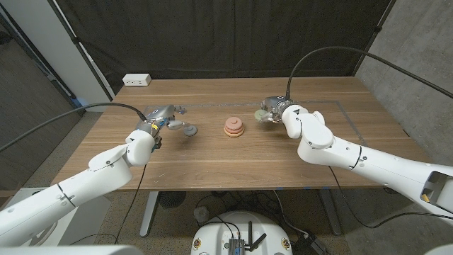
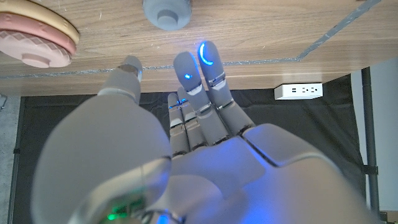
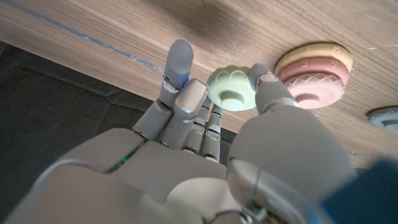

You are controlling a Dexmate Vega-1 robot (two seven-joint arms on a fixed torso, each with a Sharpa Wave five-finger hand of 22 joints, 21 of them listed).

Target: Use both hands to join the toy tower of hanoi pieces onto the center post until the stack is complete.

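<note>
The stack (image 1: 234, 127) stands mid-table, a pink ring on a tan ring, and it also appears in the left wrist view (image 2: 37, 40) and the right wrist view (image 3: 311, 71). A grey-blue piece (image 1: 190, 129) lies on the table just right of my left hand (image 1: 160, 117). That hand's fingers (image 2: 208, 62) reach out straight, short of the grey-blue piece (image 2: 168, 11), holding nothing. My right hand (image 1: 277, 110) is right of the stack and pinches a pale green piece (image 1: 260, 114) between thumb and fingers (image 3: 180, 62). The pale green piece (image 3: 231, 90) is low over the wood.
A white power strip (image 1: 136, 80) sits at the table's back left corner. Thin grey tape lines (image 1: 350, 117) mark a rectangle on the wooden table (image 1: 226, 163). A black curtain hangs behind.
</note>
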